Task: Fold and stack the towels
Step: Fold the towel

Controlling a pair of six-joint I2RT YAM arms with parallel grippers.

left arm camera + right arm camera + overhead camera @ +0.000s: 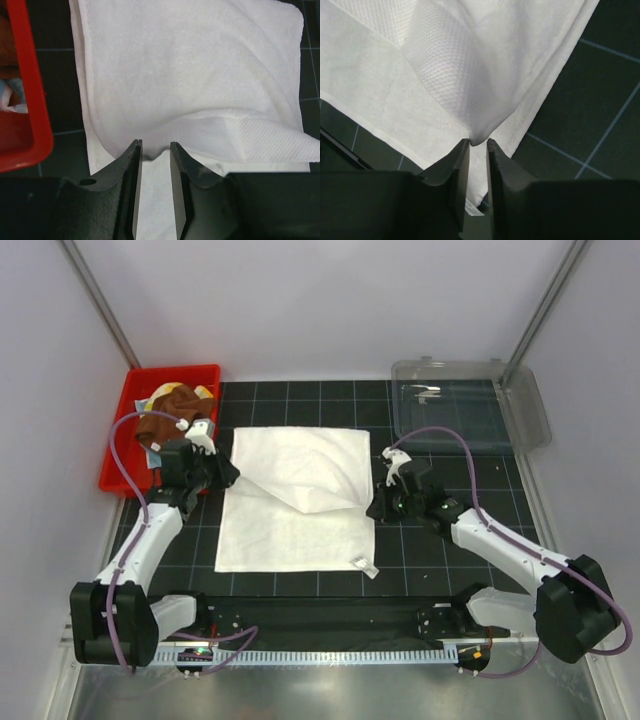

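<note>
Lying partly folded on the dark gridded worktop (440, 550), the white towel (295, 505) shows soft terry and a waffle-weave border band, its upper layer creased diagonally. The left hand (228, 472) and right hand (378, 505), both narrow, are opening at the towel's edge. A rust-brown towel (165, 410) lies bunched in the red bin (115, 465), and what is beneath it is hard to make out.
</note>
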